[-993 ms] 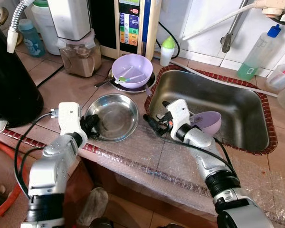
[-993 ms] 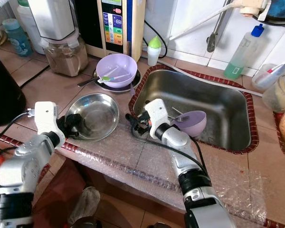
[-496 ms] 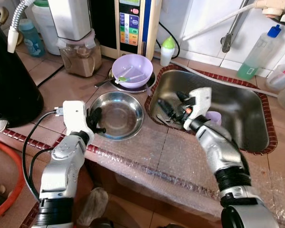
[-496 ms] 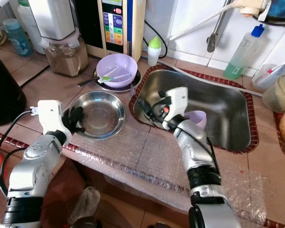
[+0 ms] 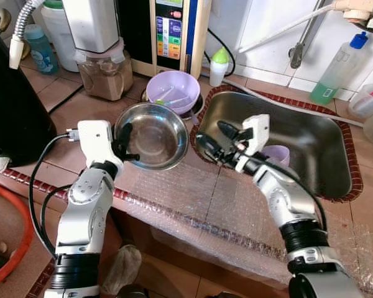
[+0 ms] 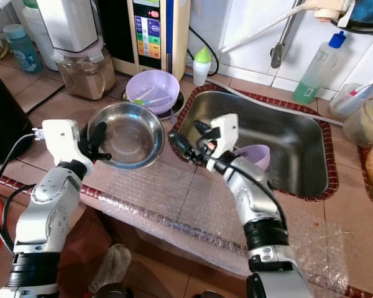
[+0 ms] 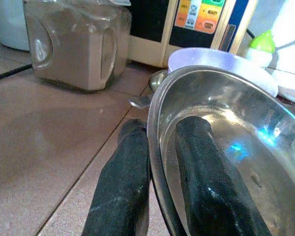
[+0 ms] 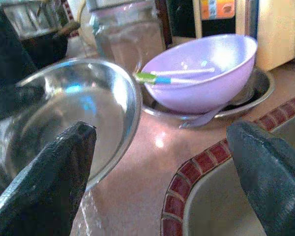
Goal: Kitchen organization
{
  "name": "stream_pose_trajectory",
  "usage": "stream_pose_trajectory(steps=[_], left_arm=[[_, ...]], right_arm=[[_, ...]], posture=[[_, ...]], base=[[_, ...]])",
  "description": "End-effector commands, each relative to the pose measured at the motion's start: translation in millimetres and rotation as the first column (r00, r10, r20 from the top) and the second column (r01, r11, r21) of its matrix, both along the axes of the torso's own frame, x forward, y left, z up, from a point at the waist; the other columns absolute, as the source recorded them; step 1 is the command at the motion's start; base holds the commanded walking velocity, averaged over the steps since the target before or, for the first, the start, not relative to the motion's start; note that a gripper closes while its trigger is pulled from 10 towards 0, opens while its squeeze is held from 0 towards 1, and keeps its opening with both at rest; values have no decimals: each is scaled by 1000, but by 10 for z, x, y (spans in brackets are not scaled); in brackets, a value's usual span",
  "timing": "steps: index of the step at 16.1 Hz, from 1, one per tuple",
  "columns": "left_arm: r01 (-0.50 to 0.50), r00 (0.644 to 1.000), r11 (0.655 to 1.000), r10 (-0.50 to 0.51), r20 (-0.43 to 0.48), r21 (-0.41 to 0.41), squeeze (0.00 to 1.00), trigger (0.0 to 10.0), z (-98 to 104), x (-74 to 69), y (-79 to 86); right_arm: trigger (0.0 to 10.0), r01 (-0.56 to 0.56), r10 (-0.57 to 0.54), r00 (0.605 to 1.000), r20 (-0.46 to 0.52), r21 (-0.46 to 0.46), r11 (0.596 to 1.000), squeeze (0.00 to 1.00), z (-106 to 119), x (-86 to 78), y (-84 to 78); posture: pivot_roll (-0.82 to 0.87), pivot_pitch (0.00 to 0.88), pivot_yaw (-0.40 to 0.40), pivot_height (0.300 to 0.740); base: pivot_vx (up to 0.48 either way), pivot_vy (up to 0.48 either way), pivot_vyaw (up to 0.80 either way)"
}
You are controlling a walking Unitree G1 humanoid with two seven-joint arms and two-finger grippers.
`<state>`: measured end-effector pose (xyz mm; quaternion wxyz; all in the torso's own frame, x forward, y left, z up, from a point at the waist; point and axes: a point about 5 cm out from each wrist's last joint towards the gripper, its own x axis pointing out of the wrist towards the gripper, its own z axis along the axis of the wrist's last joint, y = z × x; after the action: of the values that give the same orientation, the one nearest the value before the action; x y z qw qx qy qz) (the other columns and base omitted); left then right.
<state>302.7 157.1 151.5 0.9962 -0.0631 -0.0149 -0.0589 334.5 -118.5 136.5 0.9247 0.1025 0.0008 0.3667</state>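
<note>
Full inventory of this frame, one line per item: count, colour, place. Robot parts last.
steel bowl: 1, silver, lifted and tilted, rim pinched by left tool
purple bowl: 1, lilac, on a steel plate behind the steel bowl, utensils inside
small purple bowl: 1, lilac, in sink
sink: 1, steel, right of counter
jar: 1, clear with brown contents, back left
soap bottle: 1, green liquid, blue cap, back right
small bottle: 1, white with green cap, by sink
left tool: shut on bowl rim
right tool: open, at sink's left edge

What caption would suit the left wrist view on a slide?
Left hand pinching the rim of a steel bowl, lavender bowl behind.
</note>
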Motion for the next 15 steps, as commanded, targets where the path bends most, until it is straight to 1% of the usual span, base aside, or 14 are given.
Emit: stream_pose_trajectory(steps=[1,3,5,8,9,10,12,13,15], left_arm=[[22,998,1000,-22,52,-9,0,0,95,-3,-32],[40,997,999,-38,72,-21,0,0,116,-5,-53],[81,992,996,-78,98,-24,0,0,149,-2,-108],[104,989,994,-100,110,-27,0,0,170,0,-153],[116,987,993,-110,120,-38,0,0,186,-6,-164],[122,985,992,-116,124,-40,0,0,191,-7,-170],[131,984,990,-125,130,-42,0,0,196,-4,-180],[144,980,989,-136,145,-42,0,0,212,-1,-193],[152,977,987,-143,157,-47,0,0,230,0,-201]], right_arm=[[10000,3,-3,1000,-19,-9,1000,0,-54,-13,35],[10000,-10,10,1000,-29,-2,1000,0,-72,-15,112],[10000,-32,31,999,-29,-4,999,0,-82,-8,215],[10000,-33,33,999,-32,0,999,0,-80,30,275],[9804,-24,24,999,-40,5,1000,0,-80,54,298],[0,-15,16,999,-49,18,1000,0,-77,70,315],[0,8,-5,998,-68,37,999,0,-70,104,343],[0,65,-54,990,-130,84,994,0,-77,165,344],[0,128,-99,970,-222,120,984,0,-119,225,300]], posture=[[91,15,-38,740],[96,14,-41,740],[95,13,-40,740],[95,11,-38,740],[95,11,-38,740],[96,9,-37,740],[99,4,-37,740],[102,0,-38,740],[101,0,-38,740]], base=[[0,0,0],[0,0,0],[0,0,0],[0,0,0],[0,0,0],[0,0,0],[0,0,0],[0,0,0],[0,0,0]])
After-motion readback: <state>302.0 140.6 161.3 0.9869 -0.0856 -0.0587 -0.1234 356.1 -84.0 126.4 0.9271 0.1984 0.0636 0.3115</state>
